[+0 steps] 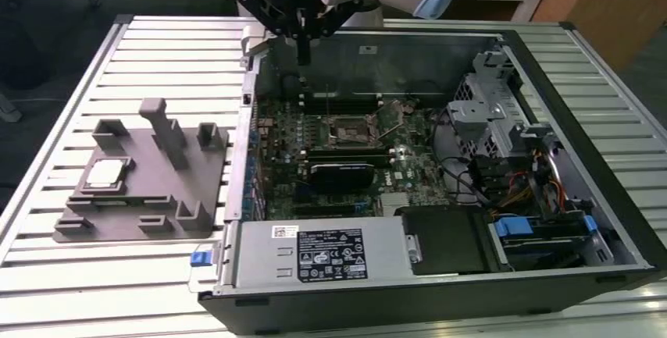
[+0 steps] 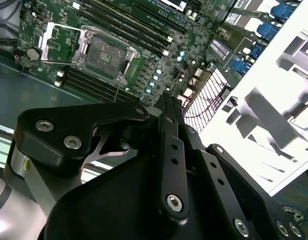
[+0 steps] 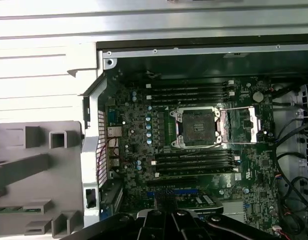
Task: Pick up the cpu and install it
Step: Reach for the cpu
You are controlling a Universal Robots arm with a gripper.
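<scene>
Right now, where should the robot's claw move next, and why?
Probably sideways toward the grey plastic tray with upright blocks, I'd judge: the small shiny silver square cpu lies on it, while the black gripper hangs over the open black computer case, and the motherboard's square socket sits empty.

Likely a lab — slatted workbench [image 1: 146, 49], opened computer case [image 1: 417, 307].

Silver-white cpu [image 1: 105, 172]; grey tray [image 1: 156, 205]; green motherboard [image 3: 254, 175]; black gripper [image 1: 302, 61]; ribbed silver table [image 1: 62, 275]; black computer case [image 1: 417, 307].
</scene>
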